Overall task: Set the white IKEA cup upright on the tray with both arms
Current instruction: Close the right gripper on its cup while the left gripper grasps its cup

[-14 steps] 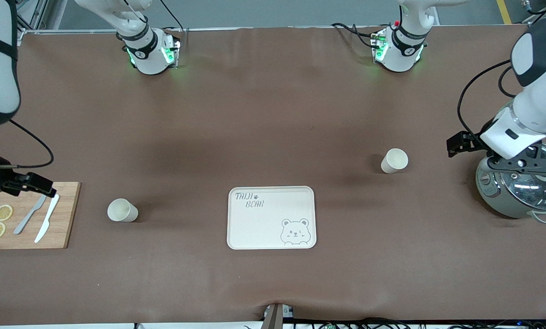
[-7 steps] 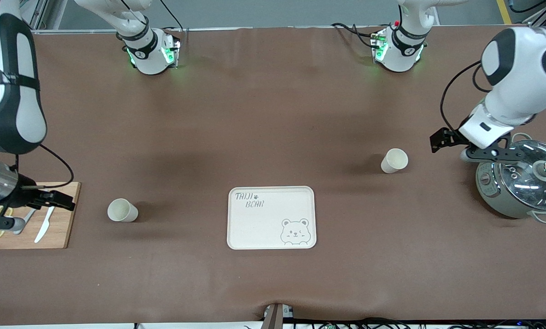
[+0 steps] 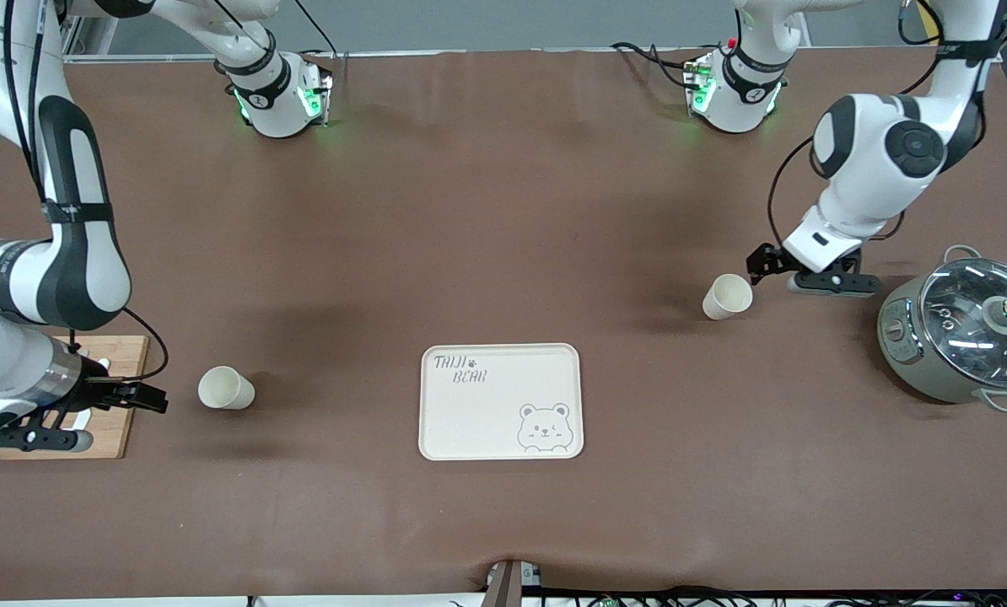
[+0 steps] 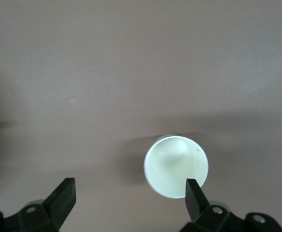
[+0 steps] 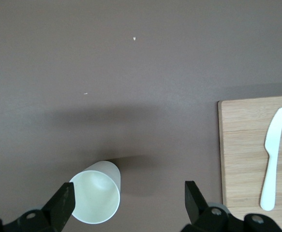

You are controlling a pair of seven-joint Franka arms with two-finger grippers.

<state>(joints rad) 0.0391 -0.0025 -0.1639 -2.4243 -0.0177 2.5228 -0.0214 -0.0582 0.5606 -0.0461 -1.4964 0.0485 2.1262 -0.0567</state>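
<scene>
Two white cups lie on their sides on the brown table. One cup [image 3: 728, 296] [image 4: 176, 166] is toward the left arm's end, its mouth facing my left gripper [image 3: 763, 261] [image 4: 129, 191], which is open just beside it. One finger overlaps the cup's rim in the left wrist view. The other cup [image 3: 225, 389] [image 5: 97, 198] lies toward the right arm's end. My right gripper [image 3: 142, 395] [image 5: 128, 193] is open close to its mouth, with the cup off to one finger's side. The cream tray [image 3: 501, 401] with the bear drawing lies between the cups, nearer the front camera, with nothing on it.
A wooden cutting board [image 3: 120, 405] [image 5: 249, 154] with a white knife [image 5: 272, 157] lies at the right arm's end, partly under that arm. A grey pot with a glass lid [image 3: 963, 329] stands at the left arm's end.
Both arms swung in toward the cups. The right gripper came off the cutting board to its cup, and the left gripper moved from over the pot to the other cup. Both stayed open.
</scene>
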